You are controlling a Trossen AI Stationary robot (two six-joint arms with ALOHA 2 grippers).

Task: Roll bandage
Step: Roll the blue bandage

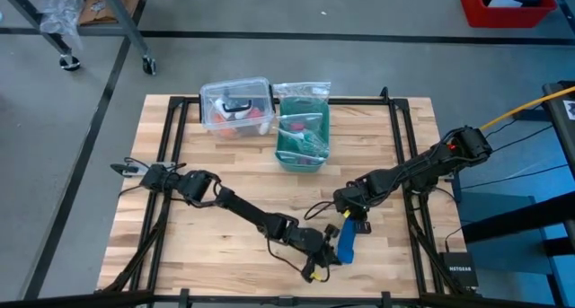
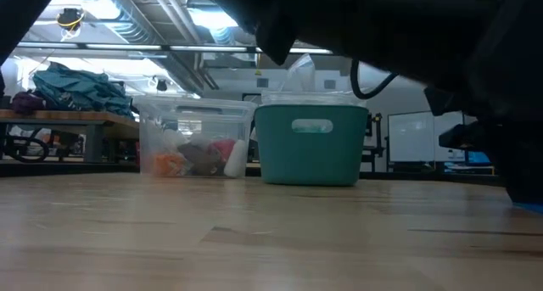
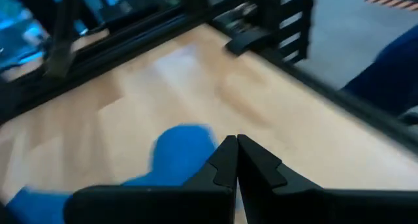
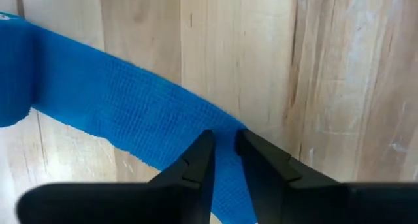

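Bandage [image 1: 347,241] flat on the tabletop [image 1: 216,245], well in front of the basket [image 1: 301,139], right pincer [image 4: 224,149] nipping one end with tips nearly together, left pincer [image 3: 236,160] closed with nothing visibly between the tips, just beside the other end. Likely trouble: soft strip slipping out of so shallow a nip if pulled. Equally possible: skewed, loose roll if the ends drift out of line.

The right gripper [image 4: 224,147] pinches the flat blue bandage [image 4: 124,110], which lies on the wooden table [image 4: 339,74].
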